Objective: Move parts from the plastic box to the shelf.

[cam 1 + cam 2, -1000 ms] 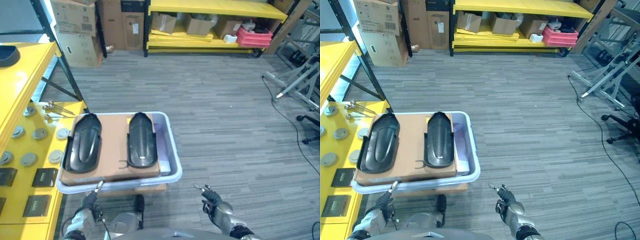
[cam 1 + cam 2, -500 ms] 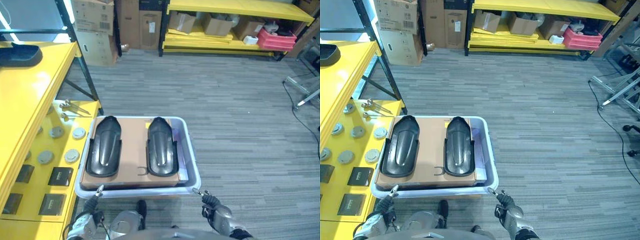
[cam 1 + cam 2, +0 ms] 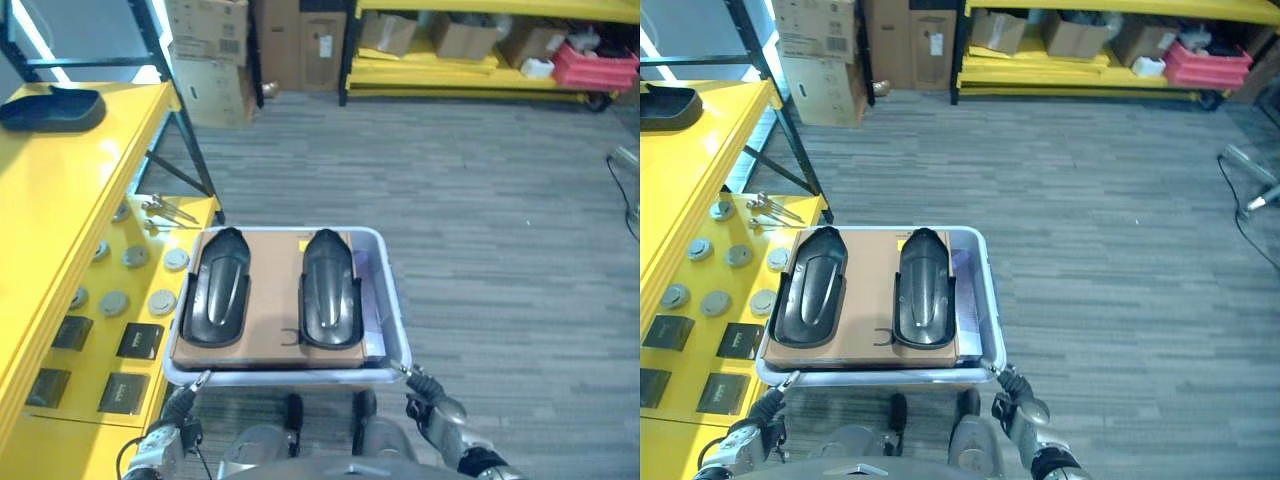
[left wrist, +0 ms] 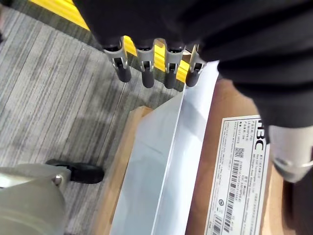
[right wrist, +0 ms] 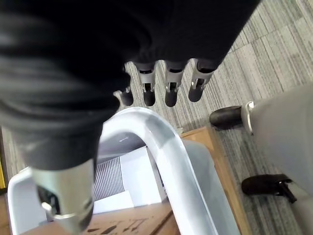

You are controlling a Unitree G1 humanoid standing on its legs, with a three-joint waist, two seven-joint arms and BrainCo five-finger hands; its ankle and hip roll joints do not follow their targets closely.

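Note:
A pale plastic box (image 3: 396,322) stands in front of me on a low wooden dolly. Inside it a brown cardboard carton (image 3: 270,310) carries two black moulded parts side by side, the left part (image 3: 216,300) and the right part (image 3: 328,300). The yellow shelf (image 3: 55,210) runs along my left, and a third black part (image 3: 50,108) lies on its top level. My left hand (image 3: 176,412) is at the box's near left corner, its fingers (image 4: 146,73) straight above the rim (image 4: 171,161). At the near right corner my right hand (image 3: 432,408) is open, with the rim (image 5: 166,152) between fingers and thumb.
The shelf's lower level (image 3: 120,330) holds round grey discs, black plates and some metal tools (image 3: 165,210). My black feet show near the box. Cardboard boxes (image 3: 210,50) and a yellow rack (image 3: 480,60) stand at the back. Grey floor stretches to the right.
The whole view has shifted as the camera moved. My hands now stand at the box's near corners; a second ago the right hand was off to the box's right.

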